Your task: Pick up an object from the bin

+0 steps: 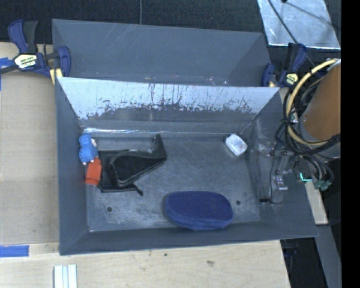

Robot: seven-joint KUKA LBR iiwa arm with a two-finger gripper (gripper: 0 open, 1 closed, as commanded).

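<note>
Bin (162,59) of grey metal, with sloping walls and a flat floor, holds five loose things, all lying to the view's left of the end effector (269,188). The end effector hangs low at the bin's right side, where the right wall meets the floor, and whether it is released or clenched cannot be told, since its tip is dark against the dark metal. Nearest to it is a small white lump (236,144), up and slightly left of it, lying apart from everything else near the foot of the back wall. Below and to the left of the end effector, near but not touching it, lies a dark blue oval pad (197,209) against the front edge of the floor. Well apart from the end effector, across the floor at the left wall, lies a black angular object (131,168) with a flat wedge-shaped body. Just beyond that, farthest from the end effector, a small blue figure (87,149) stands just above an orange block (93,173), the block touching the black object's left end. Behind the end effector, the arm (324,110) with its looped cables rises over the bin's right rim.
</note>
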